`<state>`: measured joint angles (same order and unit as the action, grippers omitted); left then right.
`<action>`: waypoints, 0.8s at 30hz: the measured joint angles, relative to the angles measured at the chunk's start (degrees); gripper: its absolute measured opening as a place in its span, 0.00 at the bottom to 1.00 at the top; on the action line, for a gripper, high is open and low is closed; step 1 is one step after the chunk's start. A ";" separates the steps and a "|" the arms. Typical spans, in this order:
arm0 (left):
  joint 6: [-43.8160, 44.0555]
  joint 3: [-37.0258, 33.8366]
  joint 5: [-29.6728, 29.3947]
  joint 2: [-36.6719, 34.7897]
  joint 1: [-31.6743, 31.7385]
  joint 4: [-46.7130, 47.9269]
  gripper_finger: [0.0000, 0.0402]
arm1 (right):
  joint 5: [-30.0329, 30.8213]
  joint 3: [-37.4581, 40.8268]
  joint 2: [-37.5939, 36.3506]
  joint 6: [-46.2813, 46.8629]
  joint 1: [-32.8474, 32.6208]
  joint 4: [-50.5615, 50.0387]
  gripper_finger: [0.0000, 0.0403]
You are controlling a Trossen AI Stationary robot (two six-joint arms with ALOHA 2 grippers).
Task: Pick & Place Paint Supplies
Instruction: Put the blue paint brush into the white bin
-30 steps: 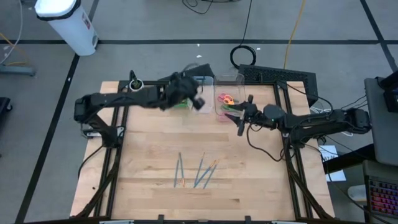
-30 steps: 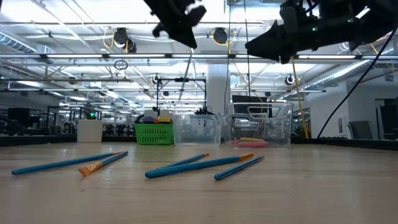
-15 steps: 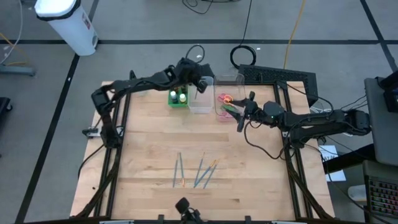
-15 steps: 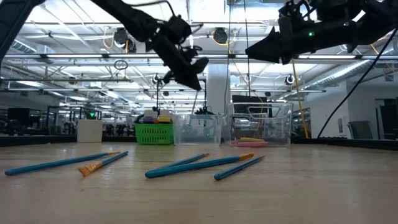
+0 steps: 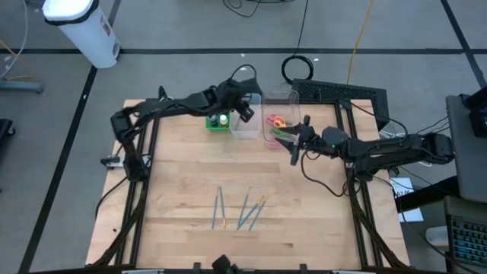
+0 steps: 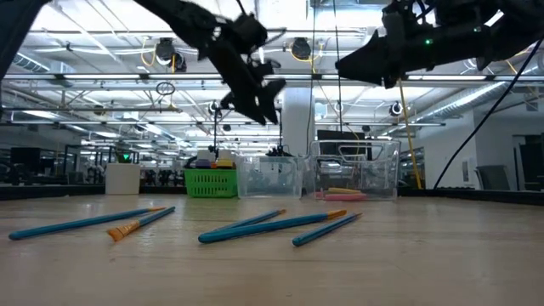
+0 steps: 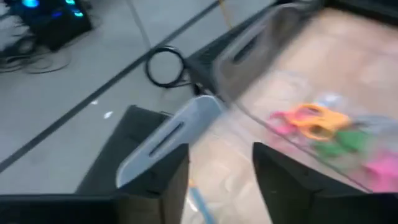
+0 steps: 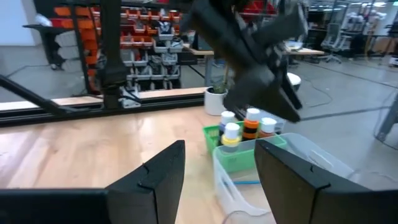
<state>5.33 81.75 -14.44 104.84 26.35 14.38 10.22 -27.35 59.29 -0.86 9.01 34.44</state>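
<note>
Several blue-handled brushes (image 5: 242, 211) lie flat on the wood table near its middle front; the low view shows them too (image 6: 272, 225). White-capped paint bottles (image 5: 220, 119) stand in the green tray (image 8: 214, 138). My left gripper (image 7: 221, 180) hangs open above the left clear bin (image 5: 245, 126), where one blue brush (image 7: 200, 204) lies. Orange, pink and green scissors (image 7: 314, 124) lie in the right clear bin (image 5: 278, 114). My right gripper (image 8: 221, 180) hovers open beside that bin's right side, nothing between its fingers.
The tray and both bins stand in a row at the table's far edge. A white cylinder (image 5: 84, 27) and a cable coil (image 5: 298, 67) are on the floor beyond the table. Bare wood lies between the bins and the brushes.
My left gripper has come lower over the left clear bin.
</note>
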 joint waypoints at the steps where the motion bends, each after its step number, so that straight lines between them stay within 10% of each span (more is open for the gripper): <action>1: 0.59 0.01 1.14 -1.59 -0.57 2.31 0.50 | 0.00 0.00 0.00 -0.02 -0.52 0.00 0.46; 12: 19.96 -2.20 5.11 -11.45 -15.47 29.72 0.61 | 0.09 0.02 -3.38 0.08 -4.11 -0.04 0.46; 24: 50.66 -15.03 6.73 -11.49 -34.26 29.03 0.61 | 0.15 0.02 -7.82 -0.91 -8.79 0.02 0.46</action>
<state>55.99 66.72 -7.71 93.35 -7.91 43.41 10.37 -27.33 51.47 -1.77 0.23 34.46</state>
